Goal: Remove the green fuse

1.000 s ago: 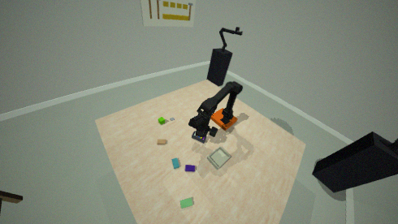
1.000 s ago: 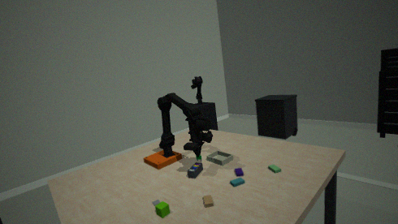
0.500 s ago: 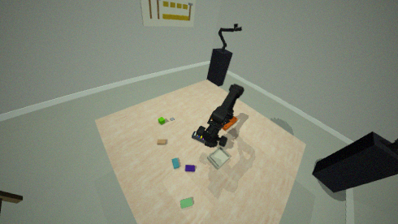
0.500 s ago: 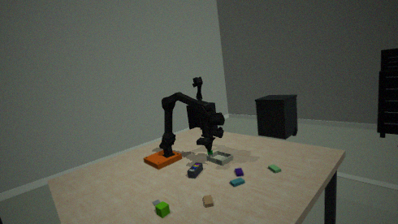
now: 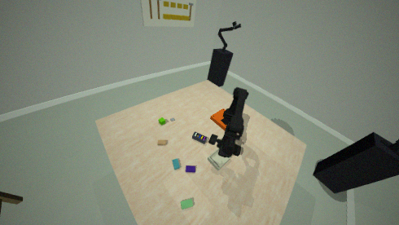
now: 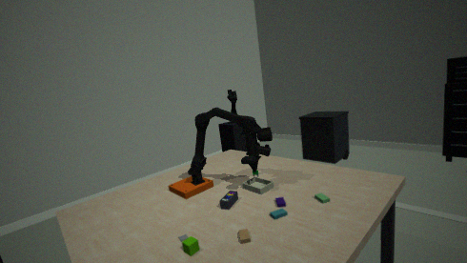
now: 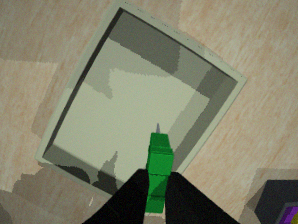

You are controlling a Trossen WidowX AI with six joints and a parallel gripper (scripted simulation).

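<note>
The arm arches out from its orange base, gripper pointing down, pinching the green fuse above the tray; in the exterior view, the fuse block lies toward eight o'clock from the tray.

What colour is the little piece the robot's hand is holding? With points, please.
Green [image 6: 255, 172] [image 7: 160, 162]; it shows best in the wrist view.

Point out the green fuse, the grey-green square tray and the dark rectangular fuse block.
green fuse [image 7: 160, 163]: wrist view, its upper face
tray [image 7: 227, 103]: wrist view, right wall
fuse block [image 7: 275, 192]: wrist view, outer casing
</note>
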